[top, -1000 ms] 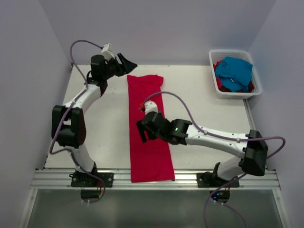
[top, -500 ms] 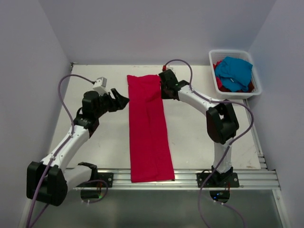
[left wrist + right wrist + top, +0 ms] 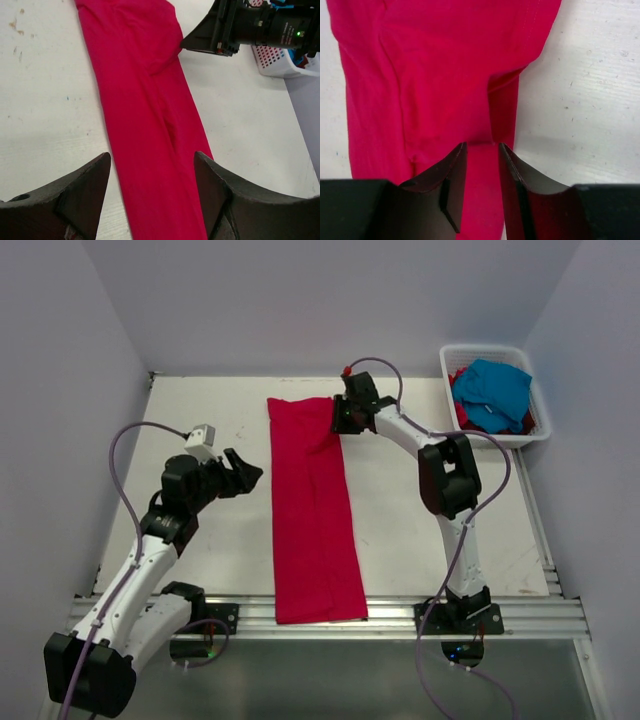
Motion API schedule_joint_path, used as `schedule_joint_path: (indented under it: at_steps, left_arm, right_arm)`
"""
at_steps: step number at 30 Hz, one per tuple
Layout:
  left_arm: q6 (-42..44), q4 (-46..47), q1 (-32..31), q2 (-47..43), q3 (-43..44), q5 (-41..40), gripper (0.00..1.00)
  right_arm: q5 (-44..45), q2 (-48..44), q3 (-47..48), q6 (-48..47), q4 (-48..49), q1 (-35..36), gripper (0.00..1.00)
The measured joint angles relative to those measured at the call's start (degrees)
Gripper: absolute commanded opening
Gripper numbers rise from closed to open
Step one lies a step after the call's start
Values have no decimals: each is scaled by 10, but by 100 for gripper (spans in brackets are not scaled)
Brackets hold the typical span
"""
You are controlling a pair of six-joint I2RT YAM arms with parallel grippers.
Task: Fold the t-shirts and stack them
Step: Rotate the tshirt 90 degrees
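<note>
Swinging off the strip's middle, the right arm has gone to the far right corner of the crimson t-shirt (image 3: 312, 510), while the left arm has drawn back from the far end. The shirt lies as a long strip running from the far side to the near edge. The right fingers (image 3: 451, 195) are narrowly parted at that corner; whether they pinch cloth cannot be told. The left fingers (image 3: 85, 195) gape wide and empty. An end-over-end fold looks to be next. The scuffed white counter (image 3: 210, 420) is boxed by pale walls, with a turquoise t-shirt (image 3: 495, 390) heaped in the white slatted basket (image 3: 447, 365).
</note>
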Motion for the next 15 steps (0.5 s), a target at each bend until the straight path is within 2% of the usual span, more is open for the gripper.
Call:
schedule_joint_path:
  at_steps: [7,15]
  left_arm:
    - [0,-24,0,-9,-9,-3,71]
    - [0,-26,0,-13,-9,-4,70]
  right_arm:
    - [-45,52,16,-7,4,-14,29]
    - [-70,61,16,-14,12,-15,26]
